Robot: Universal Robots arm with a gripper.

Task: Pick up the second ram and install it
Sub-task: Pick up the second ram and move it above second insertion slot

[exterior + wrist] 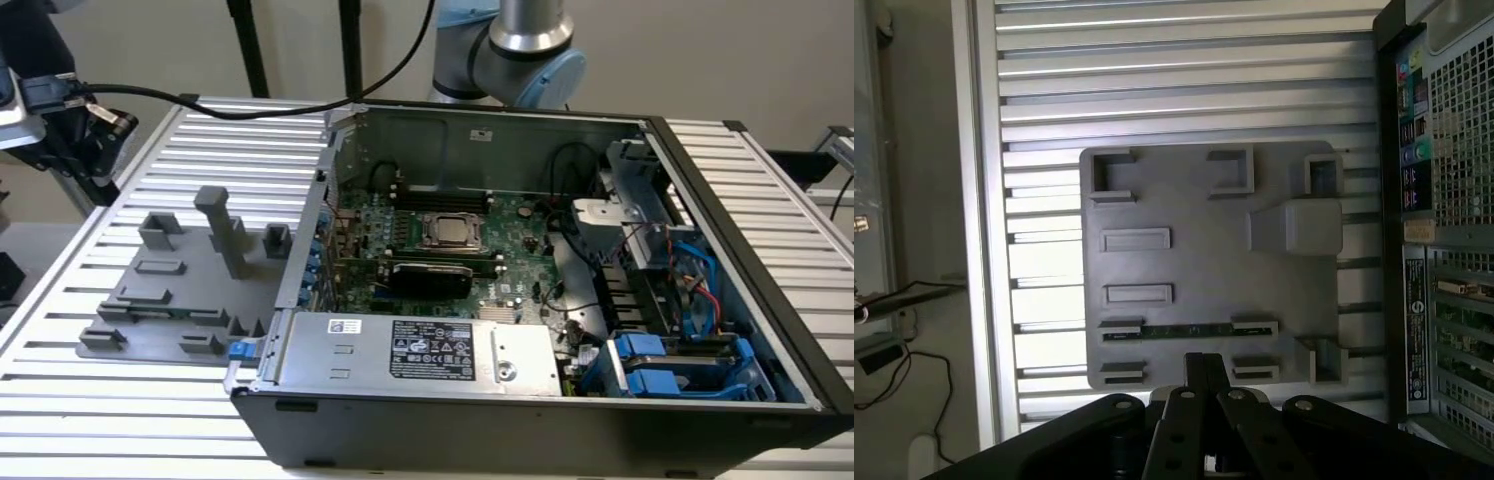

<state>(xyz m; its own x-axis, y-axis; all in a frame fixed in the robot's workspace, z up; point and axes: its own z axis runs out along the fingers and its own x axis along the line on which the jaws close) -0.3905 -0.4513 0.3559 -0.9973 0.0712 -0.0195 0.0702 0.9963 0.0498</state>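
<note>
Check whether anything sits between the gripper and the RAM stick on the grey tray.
Nothing visible does. The shut gripper hangs near the second ram, which lies in slots of the grey holder tray, with only open space between them. The tall post on the tray stands apart, off that line.

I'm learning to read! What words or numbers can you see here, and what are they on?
No text here can be read.
Black label on the power supply: print too small.
White sticker beside it: blurred.
Small sticker on the case back wall: blurred.
Coloured label on the case, wrist view: blurred.
</note>
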